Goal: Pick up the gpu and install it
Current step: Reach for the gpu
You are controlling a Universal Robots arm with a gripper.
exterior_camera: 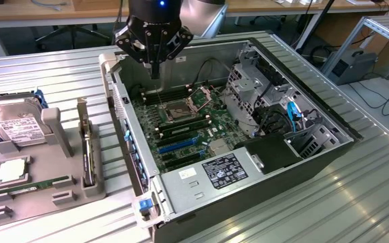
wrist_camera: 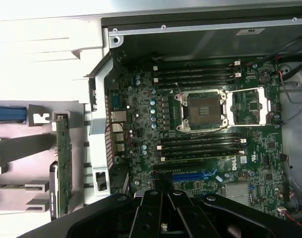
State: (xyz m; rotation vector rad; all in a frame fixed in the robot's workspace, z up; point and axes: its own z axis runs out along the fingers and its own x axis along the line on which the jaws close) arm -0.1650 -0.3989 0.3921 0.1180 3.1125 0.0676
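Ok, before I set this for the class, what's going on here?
A robot arm's hand hangs shut and empty above the open PC case, over the motherboard. The gpu stands on edge in a grey holder at the exterior view's left of the case, untouched, with a hard drive and a memory stick in the same holder. The card is not yet picked up or installed.
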